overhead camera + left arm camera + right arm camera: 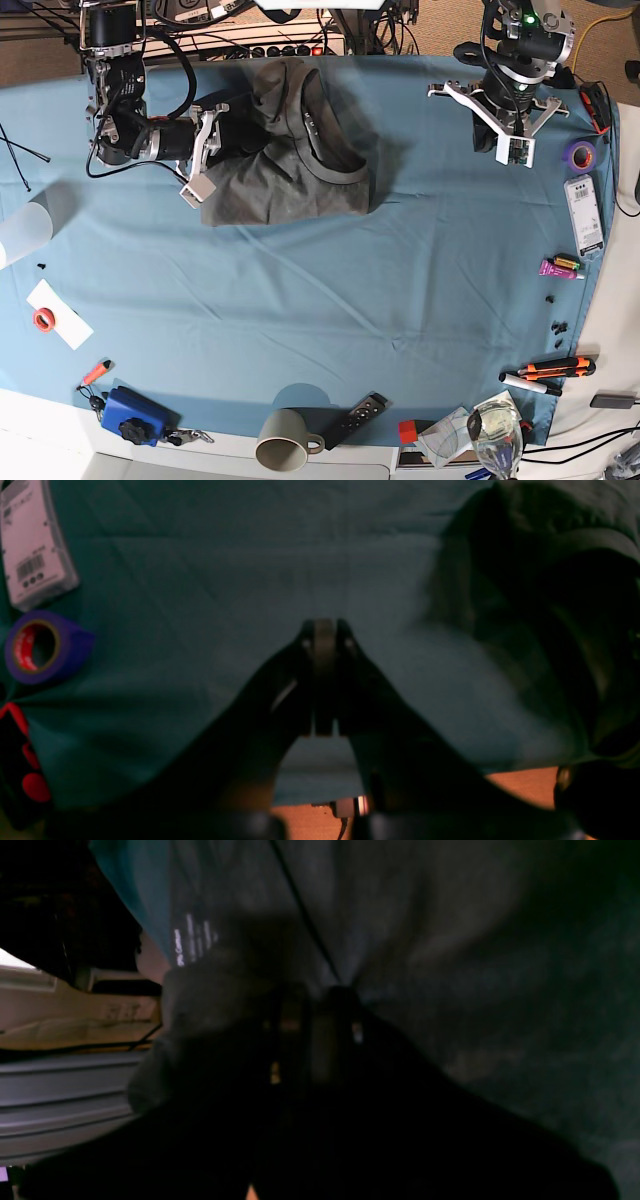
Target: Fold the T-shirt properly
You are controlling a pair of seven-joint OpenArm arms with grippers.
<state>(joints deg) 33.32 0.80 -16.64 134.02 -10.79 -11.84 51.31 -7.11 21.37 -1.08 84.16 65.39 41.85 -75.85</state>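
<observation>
The dark charcoal T-shirt (pixel 300 165) lies bunched at the back left of the blue table cloth (pixel 330 290), with its ribbed collar (pixel 325 140) showing on top. My right gripper (pixel 228 128) is at the shirt's left edge. In the right wrist view my right gripper (pixel 312 995) is shut on a fold of the grey T-shirt (pixel 425 940). My left gripper (pixel 490 135) hangs over bare cloth at the back right, well clear of the shirt. In the left wrist view my left gripper (pixel 325 630) is shut and empty, with the T-shirt (pixel 530 580) off to the right.
A purple tape roll (pixel 42 647) and a white packet (pixel 32 545) lie near my left arm; both also show in the base view (pixel 580 152) (pixel 584 215). A grey mug (pixel 283 450), a remote (pixel 360 418), a cutter (pixel 555 368) and a blue box (pixel 130 412) line the front edge.
</observation>
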